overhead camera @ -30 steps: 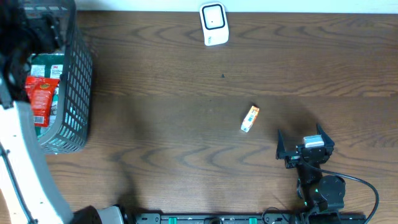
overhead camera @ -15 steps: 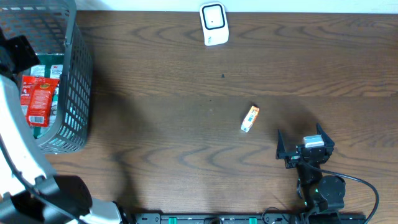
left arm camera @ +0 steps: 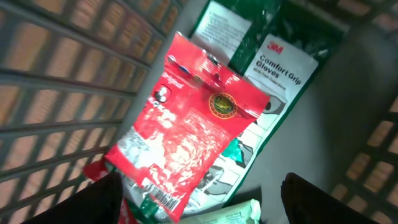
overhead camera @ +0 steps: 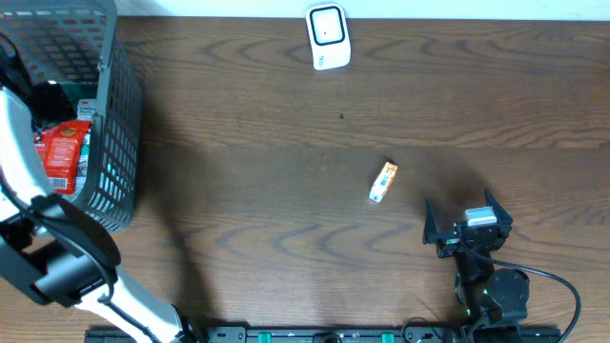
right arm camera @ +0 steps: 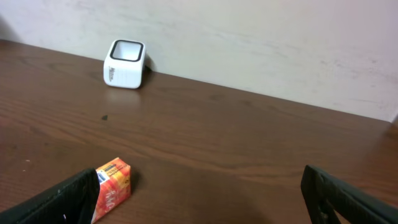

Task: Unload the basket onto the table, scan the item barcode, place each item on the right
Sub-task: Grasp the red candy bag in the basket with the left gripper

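Orange box (overhead camera: pixel 383 181) mid-table, well apart fr scanner (overhead camera: pixel 328 36) at far edge

Checkout bench: scanner (overhead camera: pixel 327 36), goods basket (overhead camera: pixel 120 124)

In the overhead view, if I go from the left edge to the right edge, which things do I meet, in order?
gray basket → white scanner → small orange box → right arm's fingers, open
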### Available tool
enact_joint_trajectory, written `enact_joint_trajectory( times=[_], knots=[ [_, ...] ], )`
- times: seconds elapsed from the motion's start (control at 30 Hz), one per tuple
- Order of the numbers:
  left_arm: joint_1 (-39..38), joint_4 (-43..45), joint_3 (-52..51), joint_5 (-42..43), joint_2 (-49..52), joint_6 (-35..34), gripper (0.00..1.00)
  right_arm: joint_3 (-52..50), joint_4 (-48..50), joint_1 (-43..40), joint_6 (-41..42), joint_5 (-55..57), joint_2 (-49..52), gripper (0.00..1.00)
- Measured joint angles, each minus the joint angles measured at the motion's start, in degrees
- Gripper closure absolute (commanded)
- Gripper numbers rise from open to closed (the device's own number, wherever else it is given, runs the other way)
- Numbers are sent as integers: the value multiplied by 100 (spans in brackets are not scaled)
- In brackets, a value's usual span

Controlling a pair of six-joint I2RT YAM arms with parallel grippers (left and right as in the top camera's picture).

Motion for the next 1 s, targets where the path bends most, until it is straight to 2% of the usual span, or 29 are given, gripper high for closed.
enact_joint_trajectory(
  times=[0.47, 1.0],
  knots=[
    [55, 44, -2, 0, 1082, 0, 17, 0, -2, 0, 0, 0, 0, 1],
    [151, 496, -219, 0, 1150, 0, 17, 0, 0, 0, 0, 0, 0, 1]
  ],
)
